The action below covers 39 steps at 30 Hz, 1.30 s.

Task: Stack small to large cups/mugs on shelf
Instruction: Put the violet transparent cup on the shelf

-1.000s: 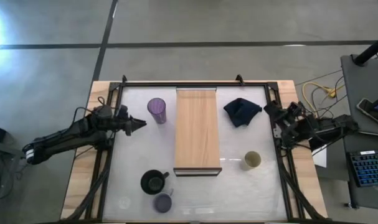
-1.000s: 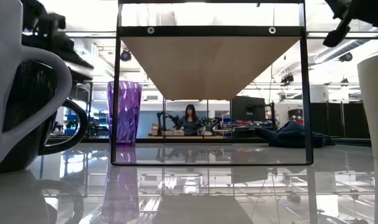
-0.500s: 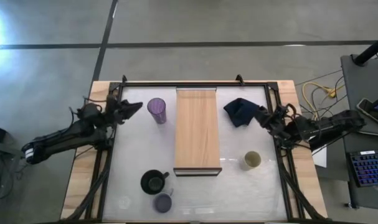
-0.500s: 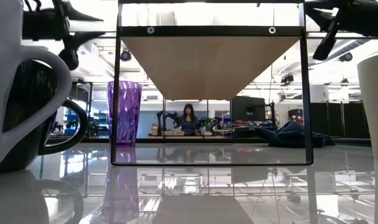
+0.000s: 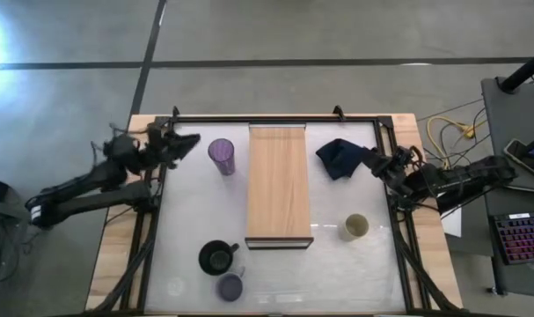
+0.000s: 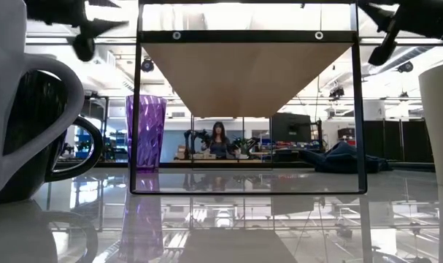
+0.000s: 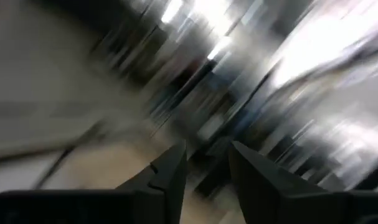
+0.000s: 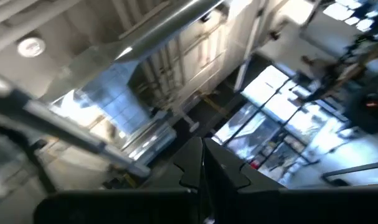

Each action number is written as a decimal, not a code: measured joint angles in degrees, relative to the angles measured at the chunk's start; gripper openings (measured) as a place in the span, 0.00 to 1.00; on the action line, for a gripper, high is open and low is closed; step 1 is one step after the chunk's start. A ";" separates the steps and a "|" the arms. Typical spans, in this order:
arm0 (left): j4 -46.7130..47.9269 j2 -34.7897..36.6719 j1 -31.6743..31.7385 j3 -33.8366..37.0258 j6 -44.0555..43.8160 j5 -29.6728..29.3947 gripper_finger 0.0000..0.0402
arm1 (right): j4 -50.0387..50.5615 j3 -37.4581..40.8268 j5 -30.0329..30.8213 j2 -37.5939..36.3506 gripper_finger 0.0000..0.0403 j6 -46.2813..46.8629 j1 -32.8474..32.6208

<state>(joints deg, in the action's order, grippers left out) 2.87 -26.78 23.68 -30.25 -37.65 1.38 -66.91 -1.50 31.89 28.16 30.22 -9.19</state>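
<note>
On table [image 5: 187, 229]: four cups, one shelf [image 5: 279, 185]; left fingers [image 7: 170, 171] seemingly slightly apart, right fingers [image 8: 217, 165] closed.

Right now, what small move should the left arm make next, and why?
Probably swing the left gripper toward the purple tumbler and lower it. Its fingers are slightly apart and hold nothing, the tumbler stands just beside it, and the shelf is bare. The right gripper waits shut near the cloth.

Overhead, table-level, two wrist cams; shared shelf [image 5: 279, 183].
</note>
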 joint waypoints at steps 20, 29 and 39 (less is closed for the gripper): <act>66.36 -50.54 9.16 -56.21 40.69 -8.13 0.46 | 7.99 0.00 5.59 0.77 0.42 9.03 2.31; 69.04 -55.73 10.66 -59.41 55.84 -1.83 0.45 | 8.02 0.00 9.31 0.77 0.47 7.26 2.46; 68.16 -58.23 11.99 -57.01 61.19 0.58 0.45 | 9.24 0.00 9.76 0.77 0.48 5.75 2.46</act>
<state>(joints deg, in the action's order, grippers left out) 71.03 -85.01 35.67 -87.26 23.54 1.96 -57.67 -1.50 41.65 28.93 35.97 -6.72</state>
